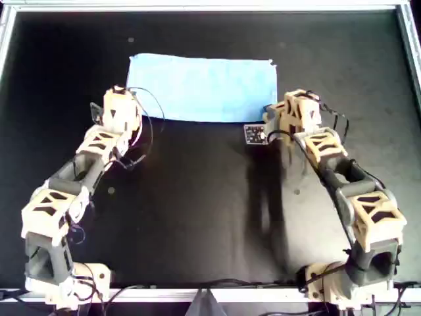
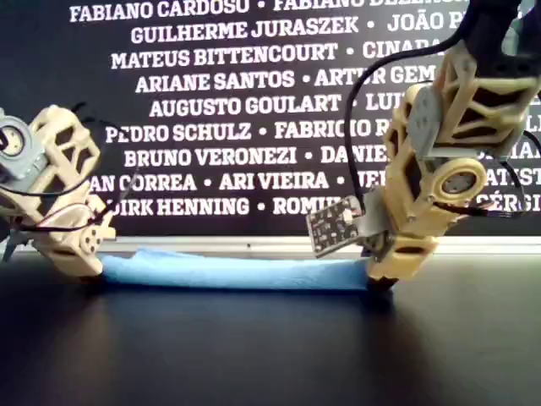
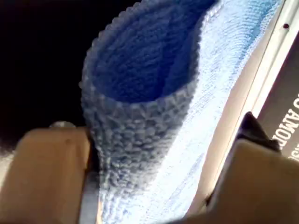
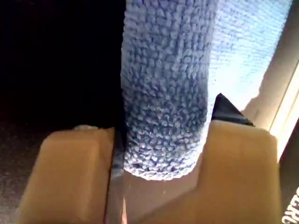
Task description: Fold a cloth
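Mid-fold: left gripper [image 1: 129, 105] and right gripper [image 1: 276, 113] both are open around the cloth [image 1: 204, 89] near-edge corners.

Overhead downward, exterior low frontal, wrists close-up.

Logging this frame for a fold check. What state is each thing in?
cloth: folded over into a band, lying on the table, near edge between open fingers at both ends
left gripper: open around the cloth
right gripper: open around the cloth
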